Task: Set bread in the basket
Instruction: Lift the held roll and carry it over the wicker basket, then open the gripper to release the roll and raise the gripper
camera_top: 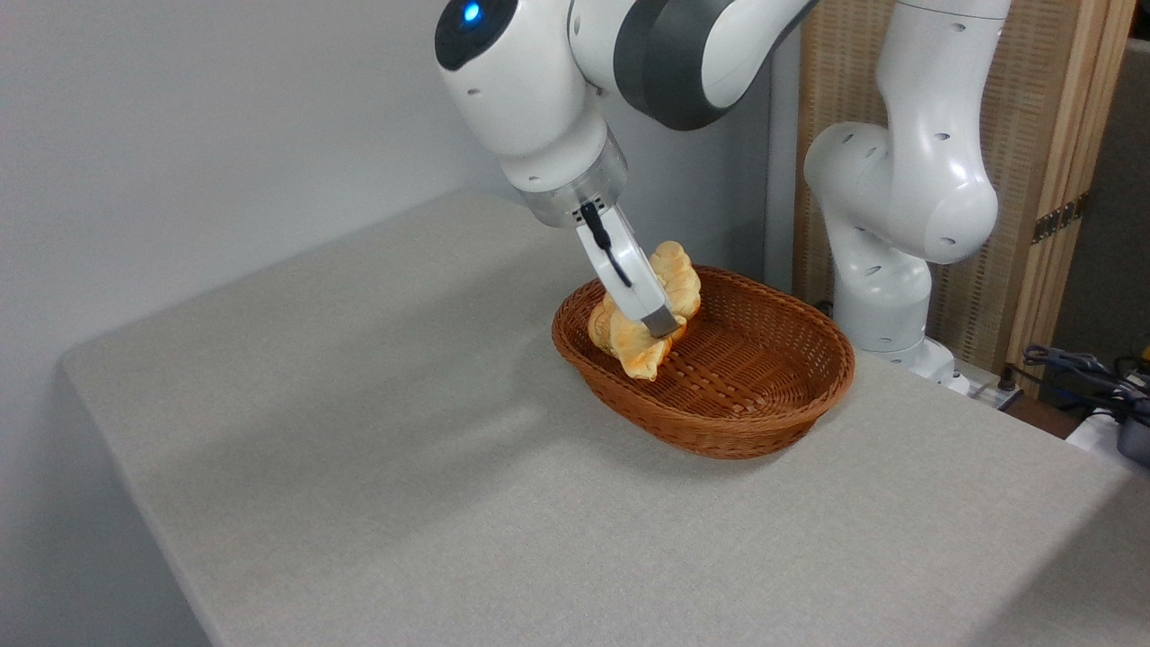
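Observation:
The golden-yellow ridged bread [636,349] hangs tilted inside the reddish-brown wicker basket [737,429], over its left end. Its browned lower tip is close to or touching the woven floor, and its upper end [679,272] rises above the rim. My gripper [663,322] reaches down from the upper left and is shut on the bread's middle. One white finger [640,292] crosses in front of the loaf; the other finger is hidden behind it. A rounded yellow lump at the loaf's left side may be part of it; I cannot tell.
The basket sits on a grey cloth-covered table [377,467], right of centre near the back. The arm's white base [885,270] stands just behind the basket on the right. Cables [1092,382] lie past the table's right edge, in front of a wooden screen.

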Robot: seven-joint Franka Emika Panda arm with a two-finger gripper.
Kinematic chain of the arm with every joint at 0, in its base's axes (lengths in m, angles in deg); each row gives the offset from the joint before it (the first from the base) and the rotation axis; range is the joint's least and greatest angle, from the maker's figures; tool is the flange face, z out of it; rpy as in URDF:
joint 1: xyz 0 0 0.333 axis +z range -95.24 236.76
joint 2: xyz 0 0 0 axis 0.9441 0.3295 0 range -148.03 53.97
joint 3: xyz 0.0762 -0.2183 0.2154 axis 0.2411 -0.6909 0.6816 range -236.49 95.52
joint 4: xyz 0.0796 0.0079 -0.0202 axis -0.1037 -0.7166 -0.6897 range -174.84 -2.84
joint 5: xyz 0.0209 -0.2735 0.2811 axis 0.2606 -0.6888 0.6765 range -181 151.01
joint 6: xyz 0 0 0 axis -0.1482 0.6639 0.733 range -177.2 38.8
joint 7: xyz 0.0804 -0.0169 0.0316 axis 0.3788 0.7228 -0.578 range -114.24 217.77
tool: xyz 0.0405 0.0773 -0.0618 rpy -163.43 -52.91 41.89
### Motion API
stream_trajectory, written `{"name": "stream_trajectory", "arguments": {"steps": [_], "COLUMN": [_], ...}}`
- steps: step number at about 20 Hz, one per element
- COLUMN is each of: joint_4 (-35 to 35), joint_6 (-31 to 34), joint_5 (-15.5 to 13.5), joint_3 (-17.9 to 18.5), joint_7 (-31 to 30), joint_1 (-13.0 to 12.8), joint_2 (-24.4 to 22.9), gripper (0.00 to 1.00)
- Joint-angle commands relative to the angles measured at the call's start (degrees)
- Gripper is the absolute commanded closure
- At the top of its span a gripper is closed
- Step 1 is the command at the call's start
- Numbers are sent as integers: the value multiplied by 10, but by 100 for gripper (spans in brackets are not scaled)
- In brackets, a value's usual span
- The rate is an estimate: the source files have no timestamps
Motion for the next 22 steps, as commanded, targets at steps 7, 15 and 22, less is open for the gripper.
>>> {"name": "stream_trajectory", "arguments": {"steps": [7,15,22], "joint_4": [-10,58,132], "joint_6": [3,-13,-138], "joint_5": [3,8,9], "joint_3": [2,6,7], "joint_7": [35,22,-74], "joint_1": [-14,-12,-7], "joint_2": [-6,-11,8], "gripper": [0,0,0]}}
